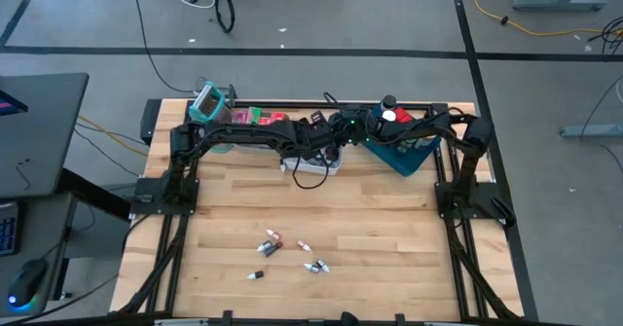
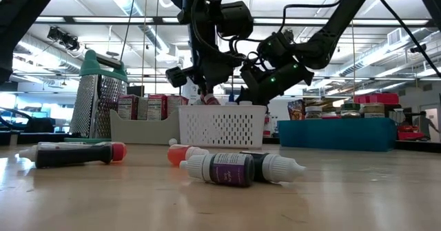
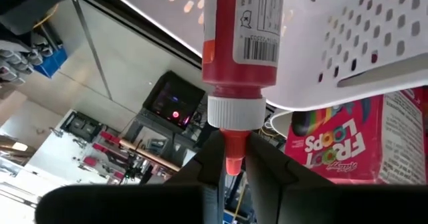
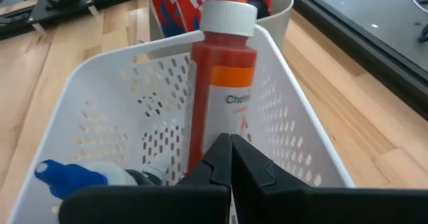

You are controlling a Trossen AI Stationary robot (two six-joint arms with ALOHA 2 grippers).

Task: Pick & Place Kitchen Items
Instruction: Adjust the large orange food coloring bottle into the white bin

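From my console, the left gripper (image 3: 229, 165) pinches the red food-colouring bottle (image 3: 241, 43) by its tip over the white mesh basket (image 4: 294, 127); I'd lower it before releasing, clear of the shut, empty right gripper (image 4: 231, 158).

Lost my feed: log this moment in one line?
left gripper: shut on red bottle tip | over white mesh basket | right gripper: shut, empty
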